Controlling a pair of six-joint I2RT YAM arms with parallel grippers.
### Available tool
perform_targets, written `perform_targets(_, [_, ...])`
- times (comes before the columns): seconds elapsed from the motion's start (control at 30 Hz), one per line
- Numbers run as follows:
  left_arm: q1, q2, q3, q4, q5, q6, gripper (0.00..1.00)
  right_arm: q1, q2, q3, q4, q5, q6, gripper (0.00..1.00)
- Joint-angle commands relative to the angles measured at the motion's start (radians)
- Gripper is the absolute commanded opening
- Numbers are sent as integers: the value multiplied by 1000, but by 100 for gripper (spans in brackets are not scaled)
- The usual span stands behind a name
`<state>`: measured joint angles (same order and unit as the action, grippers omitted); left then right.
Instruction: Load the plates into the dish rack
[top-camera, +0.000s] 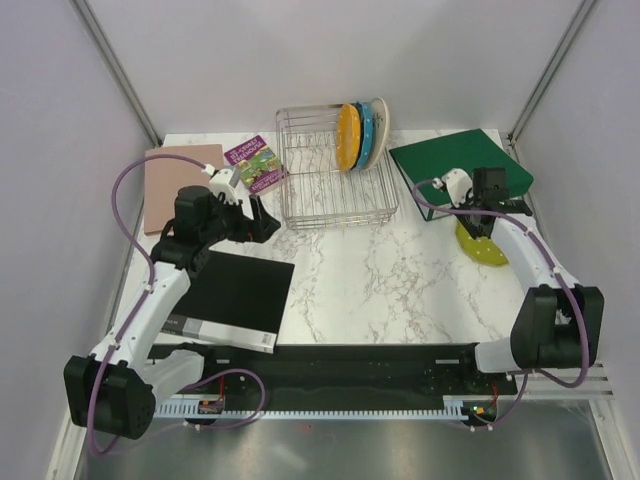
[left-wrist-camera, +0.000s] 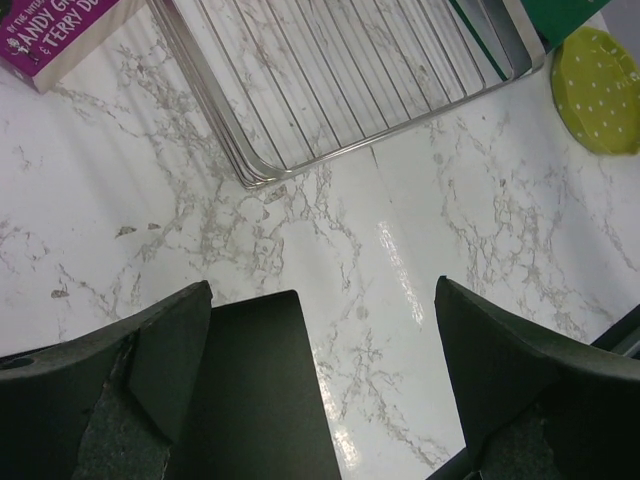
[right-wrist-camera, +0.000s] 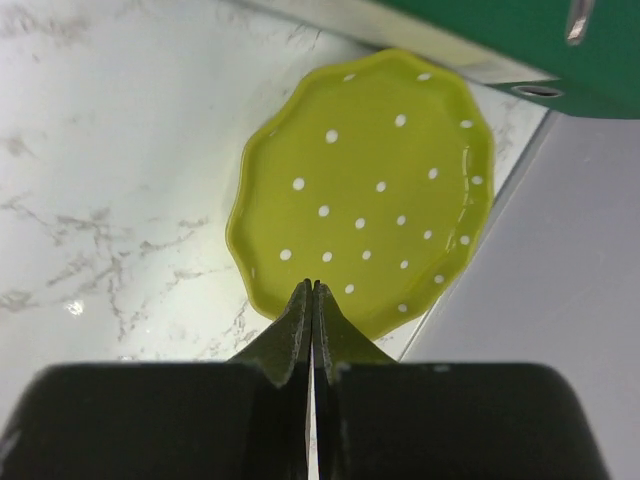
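Note:
The silver wire dish rack (top-camera: 340, 222) stands at the back middle, and its front corner shows in the left wrist view (left-wrist-camera: 250, 175). The orange plate (top-camera: 347, 137), blue plate (top-camera: 364, 135) and cream plate (top-camera: 379, 122) stand upright at its right end. The green dotted plate (top-camera: 488, 252) lies flat near the table's right edge; it also shows in the left wrist view (left-wrist-camera: 598, 88) and right wrist view (right-wrist-camera: 370, 190). My right gripper (right-wrist-camera: 311, 286) is shut and empty, its tips over the plate's near rim (top-camera: 478, 226). My left gripper (left-wrist-camera: 322, 286) is open and empty above the table, near the rack's front left corner (top-camera: 268, 222).
A purple book (top-camera: 257, 163) lies left of the rack. A pink board (top-camera: 180, 185) is at the far left. A green board (top-camera: 460, 165) lies behind the green plate. A black notebook (top-camera: 235, 295) lies under the left arm. The table's right edge runs close to the green plate.

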<state>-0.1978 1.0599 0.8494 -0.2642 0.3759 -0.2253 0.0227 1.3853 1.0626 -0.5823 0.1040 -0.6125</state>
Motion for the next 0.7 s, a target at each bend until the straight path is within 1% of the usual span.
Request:
perform_targets(0.0, [1,-2,23,-30,21,6,100,-64,75,-41,48,-116,-217,0])
perform_targets(0.07, [1,12,36,-49,3,-11,100,-108,147,-36,62,-133,-234,0])
perform_targets(0.17, [1,26,57,-70,-6,-9,100,-139,245,2,67,-147,-248,0])
perform_targets(0.33, [15,51,77,-81,-40,-23,100,-147,366,34,55,-148,-282,0])
perform_targets(0.47, [32,71,99,-83,-51,-26,100,-147,367,-9,15,-197,-389,0])
perform_targets(0.53, [44,80,108,-84,-61,-31,100,-144,345,-19,-20,-253,-437,0])
perform_targets(0.67, [60,92,105,-81,-68,-51,100,-83,324,-50,-128,-283,-495,0])
